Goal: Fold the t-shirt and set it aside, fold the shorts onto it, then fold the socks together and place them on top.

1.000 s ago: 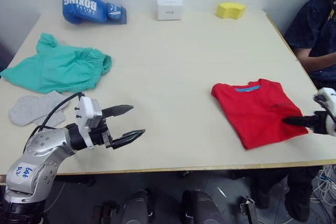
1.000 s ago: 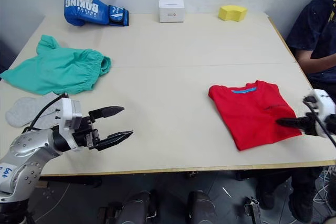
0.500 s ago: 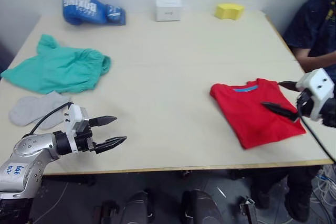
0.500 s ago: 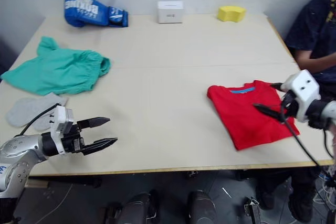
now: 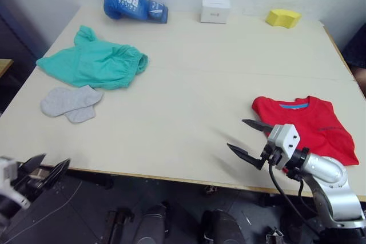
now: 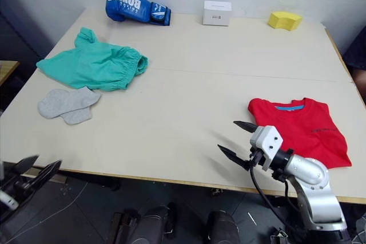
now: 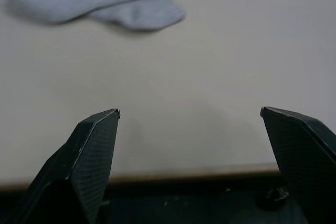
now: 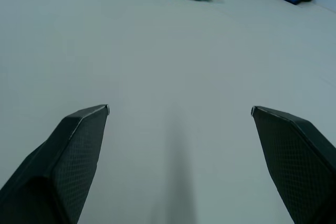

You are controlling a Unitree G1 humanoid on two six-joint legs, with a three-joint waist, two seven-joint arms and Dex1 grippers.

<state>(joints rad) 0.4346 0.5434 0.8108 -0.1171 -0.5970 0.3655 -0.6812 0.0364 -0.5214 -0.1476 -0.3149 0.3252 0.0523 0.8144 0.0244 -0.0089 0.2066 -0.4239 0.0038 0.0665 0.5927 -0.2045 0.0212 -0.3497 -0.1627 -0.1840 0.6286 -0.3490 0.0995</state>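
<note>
**Shirt folded and parked, shorts and socks not yet touched**

Progress: the t-shirt [image 5: 306,125] lies folded into a compact block on the table [image 5: 189,84], at the robot's right, near the front edge. So step one looks done, judging by how it sits. The shorts [image 5: 94,64] lie unfolded and a bit rumpled on the far-left part of the table, well apart from the shirt. The socks [image 5: 70,102] lie flat just in front of the shorts, overlapping each other, not folded together. Left to do, I reckon: fold shorts and carry them across onto the shirt, then pair the socks and stack on top. Roughly a third in.

Orientation: shirt's collar w/ blue neck band faces the far side of the table, hem toward the robot; long axis runs roughly left-right, tilted a little. Shorts' long axis runs left-right, gathered waistband end toward the table's middle, legs toward the left edge. Socks lie roughly left-right too; can't tell toe from cuff.

Right end effector [image 5: 250,139] hovers over bare table just left of the shirt, fingers spread wide, holding nothing. Left end effector [image 5: 44,170] sits off the front-left edge just above table level, fingers apart, empty; its wrist view shows the socks beyond.

Other stuff along the far edge: blue boxing glove [image 5: 134,4], white box [image 5: 215,10], yellow sponge [image 5: 283,18].
</note>
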